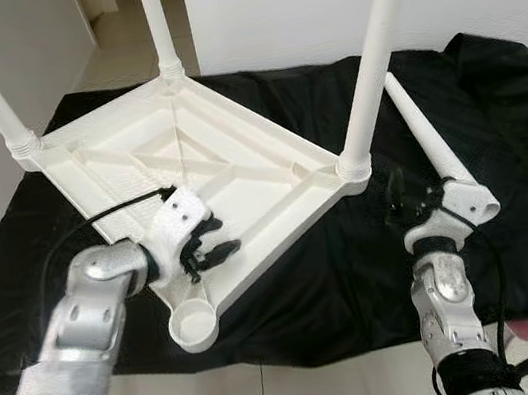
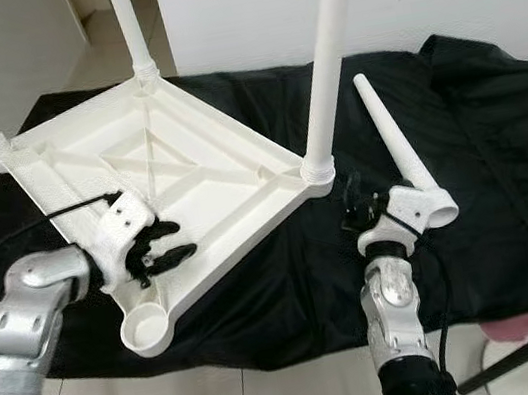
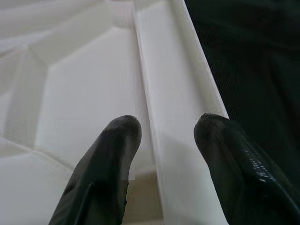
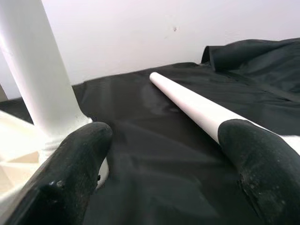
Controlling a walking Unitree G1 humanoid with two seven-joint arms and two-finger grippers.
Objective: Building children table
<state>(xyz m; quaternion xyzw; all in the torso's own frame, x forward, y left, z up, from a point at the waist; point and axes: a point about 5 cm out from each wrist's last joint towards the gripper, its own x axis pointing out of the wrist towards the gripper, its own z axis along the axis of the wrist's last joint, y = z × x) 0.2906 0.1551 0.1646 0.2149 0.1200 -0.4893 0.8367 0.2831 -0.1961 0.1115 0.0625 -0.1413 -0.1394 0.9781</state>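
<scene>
Tabletop (image 1: pixel 187 160) lies upside down on black cloth (image 1: pixel 499 148), three legs fitted. Left gripper (image 1: pixel 207 253) fingers partly open over its underside; right gripper (image 2: pixel 356 204) fingers wide, loose leg (image 2: pixel 398 150) just beside

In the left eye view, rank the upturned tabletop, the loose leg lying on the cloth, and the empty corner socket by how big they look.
1. Upturned tabletop, largest by far.
2. Loose leg on the black cloth.
3. Empty corner socket, smallest, though it is nearest the camera.
</scene>
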